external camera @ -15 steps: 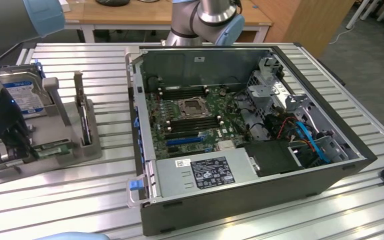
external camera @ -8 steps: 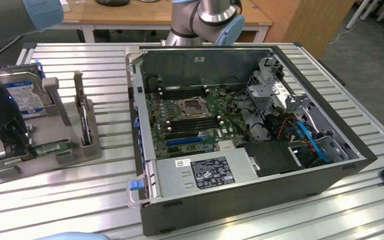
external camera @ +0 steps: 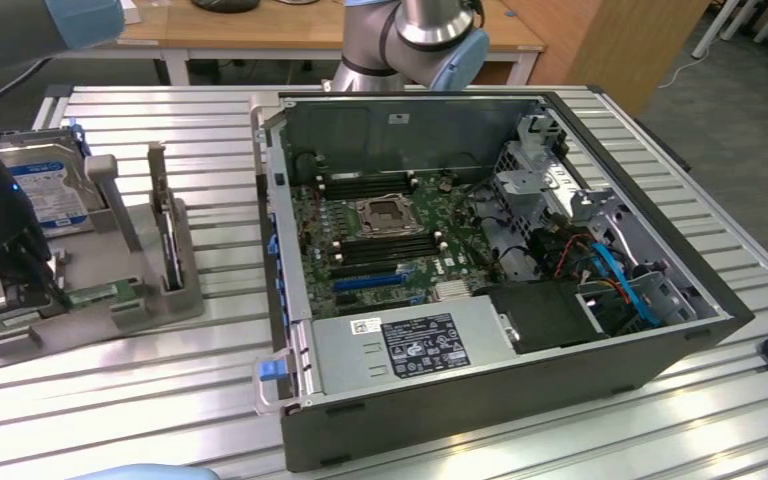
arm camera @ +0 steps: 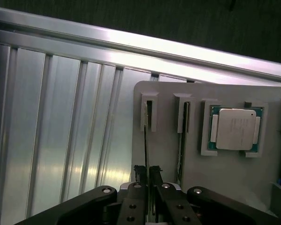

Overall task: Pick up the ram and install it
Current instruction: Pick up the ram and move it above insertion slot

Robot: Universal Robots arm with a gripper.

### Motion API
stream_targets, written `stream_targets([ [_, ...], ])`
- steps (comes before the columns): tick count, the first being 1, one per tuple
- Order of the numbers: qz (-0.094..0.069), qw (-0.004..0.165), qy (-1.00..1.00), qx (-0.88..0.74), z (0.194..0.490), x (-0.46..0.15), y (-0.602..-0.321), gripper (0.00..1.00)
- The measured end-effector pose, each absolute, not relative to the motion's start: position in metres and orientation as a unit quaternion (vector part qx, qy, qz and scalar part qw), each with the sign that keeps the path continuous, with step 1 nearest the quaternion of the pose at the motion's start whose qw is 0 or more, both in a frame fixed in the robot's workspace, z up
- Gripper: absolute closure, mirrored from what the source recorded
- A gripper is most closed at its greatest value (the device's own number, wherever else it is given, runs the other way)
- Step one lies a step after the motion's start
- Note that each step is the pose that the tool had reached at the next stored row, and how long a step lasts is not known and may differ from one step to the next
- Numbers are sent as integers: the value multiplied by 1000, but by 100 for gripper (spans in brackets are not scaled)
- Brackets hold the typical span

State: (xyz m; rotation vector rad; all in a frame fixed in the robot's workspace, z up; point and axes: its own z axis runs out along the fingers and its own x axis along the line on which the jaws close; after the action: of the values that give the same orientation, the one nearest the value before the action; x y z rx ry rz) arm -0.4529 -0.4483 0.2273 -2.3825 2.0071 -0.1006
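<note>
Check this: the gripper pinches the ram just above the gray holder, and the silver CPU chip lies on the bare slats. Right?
No. The wrist view shows the CPU chip seated in a pocket of the gray holder, not on the slats. The gripper does pinch the ram.

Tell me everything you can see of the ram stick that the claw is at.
The ram shows edge-on in the wrist view: a long, very thin board, dark along its edge, held on edge just above the outermost slot of the grey holder. One end shows over the slot's raised bracket. The other runs into the claw, whose pads close on both faces. It appears already lifted out of its slot, apart from a second stick in the next slot.
</note>
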Motion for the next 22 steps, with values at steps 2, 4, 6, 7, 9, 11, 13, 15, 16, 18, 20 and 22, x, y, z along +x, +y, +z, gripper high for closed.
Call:
stream_targets([
  [2,-32,12,644,-764,230,-453,-448,85],
  [4,-32,12,644,-764,234,-453,-448,85],
  [6,-32,12,644,-764,237,-453,-448,85],
  [7,-32,12,644,-764,239,-453,-448,85],
  [9,-32,12,644,-764,241,-453,-448,85],
  [11,-32,12,644,-764,244,-453,-448,85],
  [13,-32,12,644,-764,247,-453,-448,86],
  [15,-32,12,644,-764,251,-453,-448,87],
  [16,-32,12,644,-764,253,-453,-448,87],
  [18,-31,12,644,-764,257,-453,-448,87],
  [20,-31,12,644,-764,262,-453,-448,87],
  [22,-31,12,644,-764,266,-453,-448,87],
])
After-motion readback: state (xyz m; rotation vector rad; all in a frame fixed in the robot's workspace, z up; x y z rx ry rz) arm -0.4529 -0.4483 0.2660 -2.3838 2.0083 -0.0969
